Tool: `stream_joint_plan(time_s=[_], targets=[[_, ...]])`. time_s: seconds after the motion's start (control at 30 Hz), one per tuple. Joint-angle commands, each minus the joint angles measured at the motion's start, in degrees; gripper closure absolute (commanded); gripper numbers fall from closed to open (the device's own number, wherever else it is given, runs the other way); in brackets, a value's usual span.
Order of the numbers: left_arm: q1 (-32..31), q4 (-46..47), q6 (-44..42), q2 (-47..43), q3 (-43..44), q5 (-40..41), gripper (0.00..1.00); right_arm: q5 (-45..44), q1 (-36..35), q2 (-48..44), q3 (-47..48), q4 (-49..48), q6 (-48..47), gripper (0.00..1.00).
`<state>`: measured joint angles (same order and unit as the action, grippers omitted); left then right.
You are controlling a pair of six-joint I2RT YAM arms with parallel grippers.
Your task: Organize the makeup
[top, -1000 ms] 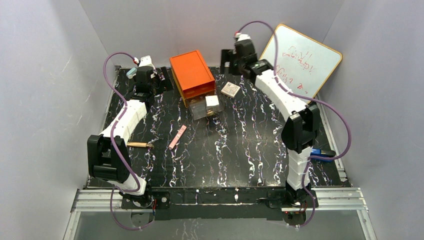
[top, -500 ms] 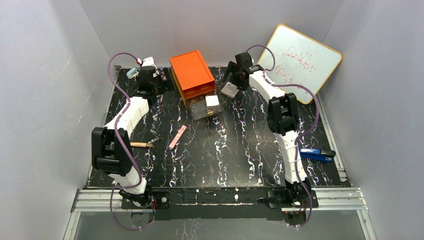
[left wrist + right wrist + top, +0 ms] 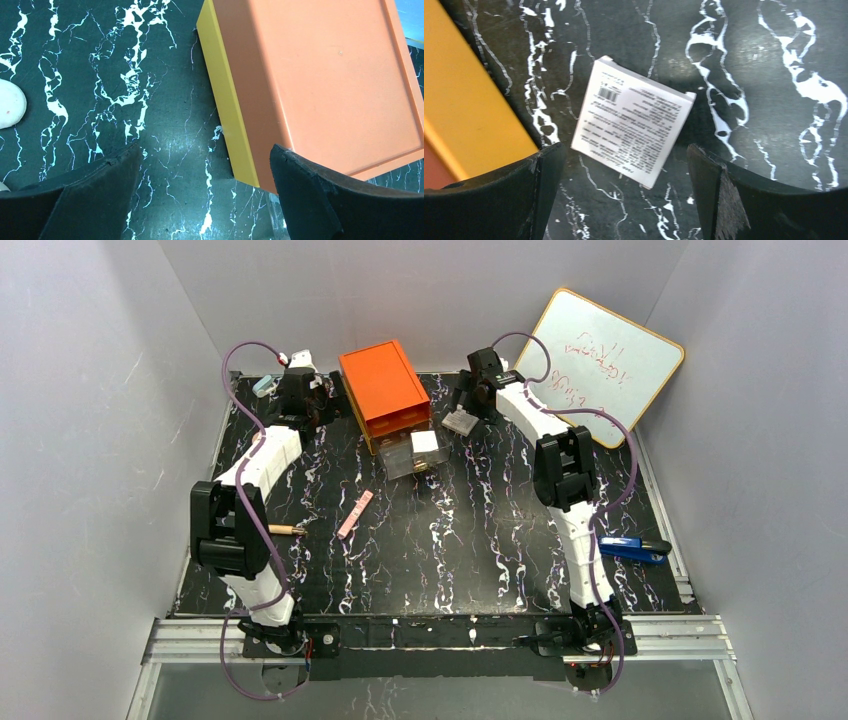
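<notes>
Okay, top view: left fingers [image 3: 298,402] sit at the far left of the counter [image 3: 480,540], just beside the orange box [image 3: 385,390]. Right fingers [image 3: 468,402] are at the far side on the box's other flank, over a small white carton [image 3: 460,422]. A clear drawer [image 3: 410,458] sticks out of the box's near end, with a white block [image 3: 425,441] in it. Pink stick [image 3: 355,513] lies mid-counter, well apart from both sets of fingers. Gold-brown tube [image 3: 280,529] lies near the left edge beside the left arm's elbow, also well apart from them. Blue stapler [image 3: 635,548] is near the right edge, and a whiteboard [image 3: 600,365] leans at the far right.

Left wrist: fingers spread wide, holding nothing, with only bare counter and the box's yellow side between them. A pale round thing [image 3: 10,105] is cut by the left edge; cannot tell what it is.

Right wrist: fingers spread wide, holding nothing. The carton lies flat and skewed between the tips, barcode up. Cannot tell how high the fingers are above it. The box's yellow side is at left.
</notes>
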<state>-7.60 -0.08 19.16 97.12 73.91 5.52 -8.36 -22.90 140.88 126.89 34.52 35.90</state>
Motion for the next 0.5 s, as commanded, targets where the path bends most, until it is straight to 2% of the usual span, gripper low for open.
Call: stream_joint_plan(time_s=[0.0,0.3,0.47], targets=[[0.39,1.4,0.44,0.41,0.93,-0.48,0.02,-4.07,0.13,1.31,2.26,2.1,-1.75,0.01],[0.55,1.13,-0.17,0.99,1.12,-0.14,0.02,-2.09,-0.28,4.18,3.0,-0.94,-0.39,0.01],[0.82,1.11,-0.17,1.79,1.38,-0.51,0.01,-2.65,-0.68,7.75,8.54,1.65,-0.39,0.01]])
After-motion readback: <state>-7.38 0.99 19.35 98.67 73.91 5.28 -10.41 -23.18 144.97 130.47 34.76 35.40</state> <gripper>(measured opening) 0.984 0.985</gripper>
